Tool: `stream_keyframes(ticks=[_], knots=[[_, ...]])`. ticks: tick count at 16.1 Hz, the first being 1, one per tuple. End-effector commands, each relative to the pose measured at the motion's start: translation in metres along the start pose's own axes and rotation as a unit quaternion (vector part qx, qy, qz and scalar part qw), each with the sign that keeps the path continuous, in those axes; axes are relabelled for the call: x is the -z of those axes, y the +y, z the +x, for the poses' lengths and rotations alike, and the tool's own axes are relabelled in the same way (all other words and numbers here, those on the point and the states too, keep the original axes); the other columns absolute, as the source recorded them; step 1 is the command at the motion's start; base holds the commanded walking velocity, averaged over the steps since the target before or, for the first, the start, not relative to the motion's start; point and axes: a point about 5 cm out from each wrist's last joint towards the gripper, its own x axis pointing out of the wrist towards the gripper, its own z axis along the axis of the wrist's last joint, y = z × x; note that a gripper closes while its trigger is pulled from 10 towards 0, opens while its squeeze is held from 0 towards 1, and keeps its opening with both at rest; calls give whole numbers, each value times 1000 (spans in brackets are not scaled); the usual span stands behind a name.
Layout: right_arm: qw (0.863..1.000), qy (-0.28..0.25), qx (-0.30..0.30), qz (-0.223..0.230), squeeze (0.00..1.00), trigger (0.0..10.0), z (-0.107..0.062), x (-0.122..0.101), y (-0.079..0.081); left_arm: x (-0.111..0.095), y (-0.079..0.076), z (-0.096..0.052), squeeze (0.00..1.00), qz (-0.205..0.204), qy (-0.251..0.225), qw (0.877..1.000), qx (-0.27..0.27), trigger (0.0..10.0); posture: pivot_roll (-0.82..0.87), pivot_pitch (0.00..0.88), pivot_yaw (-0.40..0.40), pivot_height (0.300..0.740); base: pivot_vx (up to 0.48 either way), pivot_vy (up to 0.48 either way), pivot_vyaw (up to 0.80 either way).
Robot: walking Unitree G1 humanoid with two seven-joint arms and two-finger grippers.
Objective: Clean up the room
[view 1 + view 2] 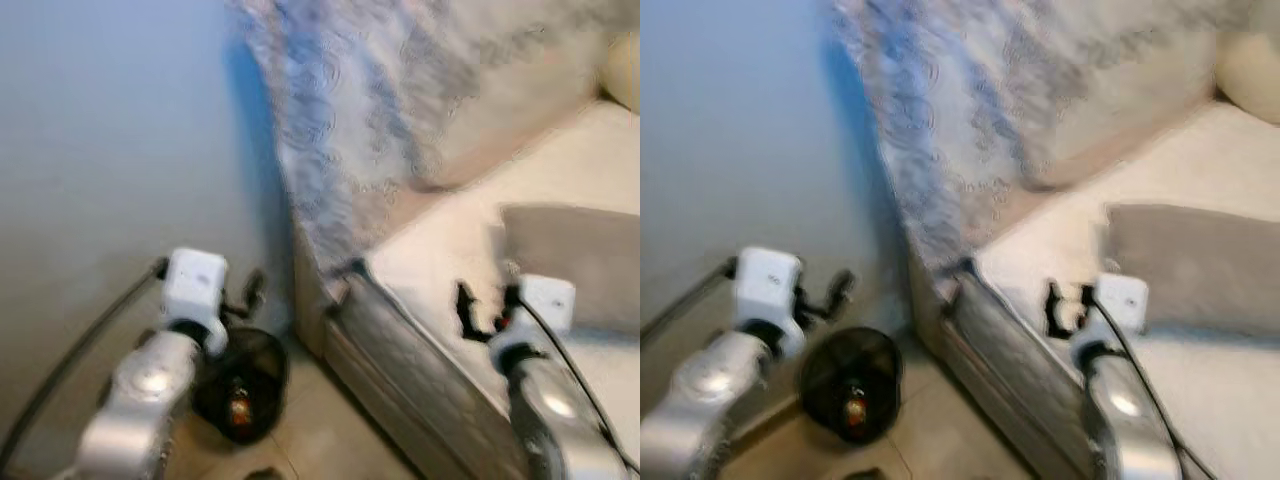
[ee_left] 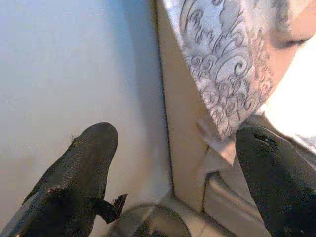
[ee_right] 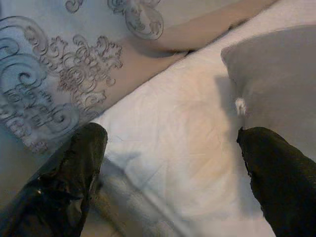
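A black mesh wastebasket (image 1: 262, 372) stands on the floor in the corner between the wall and the bed, with a small orange-red item (image 1: 238, 408) inside it. My left gripper (image 1: 246, 300) hangs open high above the basket, holding nothing. My right gripper (image 1: 487, 312) is open and empty over the white sheet (image 3: 173, 128) near the bed's edge. A grey pillow (image 1: 580, 260) lies on the sheet just beyond the right gripper. The eye views are blurred.
A headboard with a grey scroll pattern (image 1: 350, 120) rises behind the bed. The bed's side rail (image 1: 400, 360) runs along the tiled floor (image 1: 320, 440). A plain wall (image 1: 120, 150) closes off the left. A cream cushion (image 1: 1250, 75) lies at the far right.
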Motion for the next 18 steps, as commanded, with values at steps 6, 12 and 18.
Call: stream_keyframes(ticks=[6,12,18], knots=[[1000,20,17,-3,0,10000,5,9,-2,-6,-3,12,0,-8,-27,999,15,10000,0,0,3,740,0,0,-782],[1000,22,-2,-7,0,10000,11,9,3,-11,-5,15,0,-25,-50,997,49,10000,-6,0,12,740,91,0,-383],[998,32,-32,-32,0,10000,14,12,9,-13,3,21,0,-23,-55,997,53,10000,-11,0,13,740,339,0,0]])
